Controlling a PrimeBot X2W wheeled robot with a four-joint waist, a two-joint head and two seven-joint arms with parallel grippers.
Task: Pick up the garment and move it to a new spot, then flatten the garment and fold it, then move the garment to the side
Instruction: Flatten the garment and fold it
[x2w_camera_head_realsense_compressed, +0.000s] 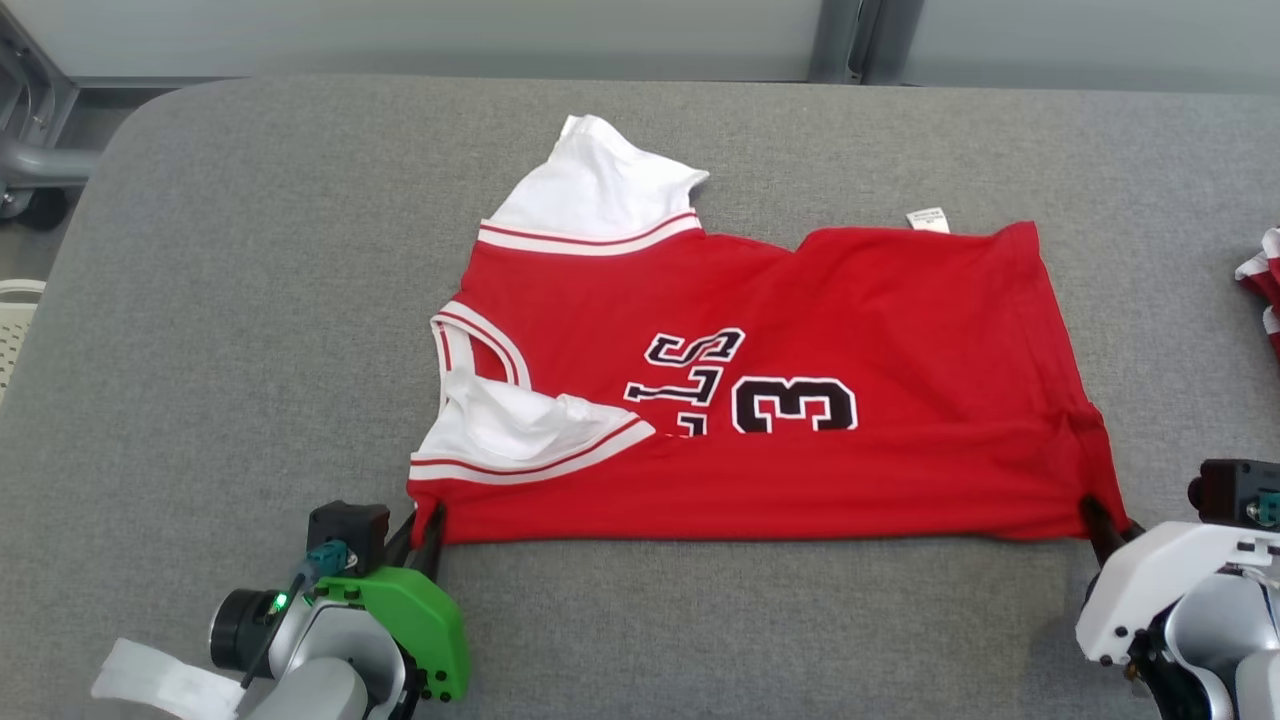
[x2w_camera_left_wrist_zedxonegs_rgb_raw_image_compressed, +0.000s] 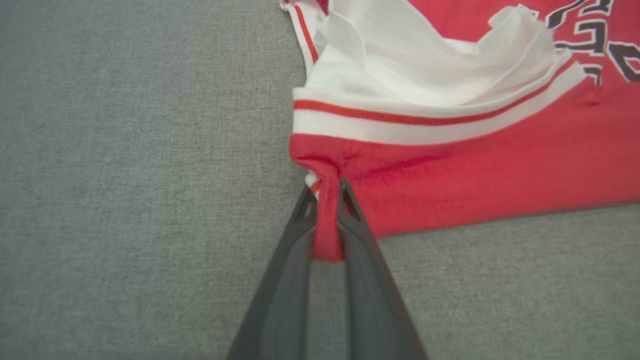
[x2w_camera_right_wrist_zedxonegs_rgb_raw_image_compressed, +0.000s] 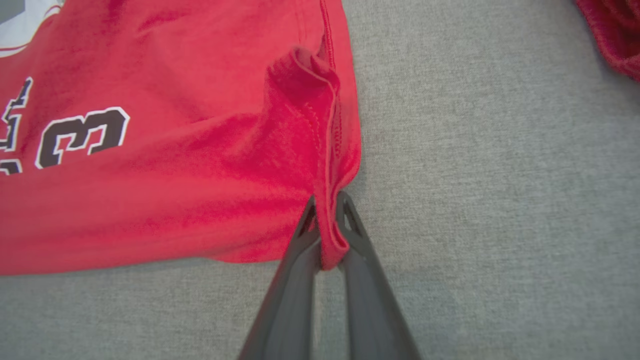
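Observation:
The garment (x2w_camera_head_realsense_compressed: 800, 440) is a red jersey with white sleeves, striped trim and black lettering, lying sideways on the grey surface with its near edge folded over. My left gripper (x2w_camera_head_realsense_compressed: 425, 525) is shut on the garment's near left corner; in the left wrist view a pinch of red cloth (x2w_camera_left_wrist_zedxonegs_rgb_raw_image_compressed: 327, 220) sits between the dark fingers (x2w_camera_left_wrist_zedxonegs_rgb_raw_image_compressed: 295, 250). My right gripper (x2w_camera_head_realsense_compressed: 1100, 525) is shut on the near right corner, where the hem (x2w_camera_right_wrist_zedxonegs_rgb_raw_image_compressed: 330, 235) is bunched between its fingers (x2w_camera_right_wrist_zedxonegs_rgb_raw_image_compressed: 360, 250).
The grey padded table (x2w_camera_head_realsense_compressed: 250, 300) has free room left of and in front of the jersey. Another red and white cloth (x2w_camera_head_realsense_compressed: 1262, 285) lies at the right edge, also seen as red fabric (x2w_camera_right_wrist_zedxonegs_rgb_raw_image_compressed: 615, 35). A white tag (x2w_camera_head_realsense_compressed: 928, 219) sticks out at the far edge.

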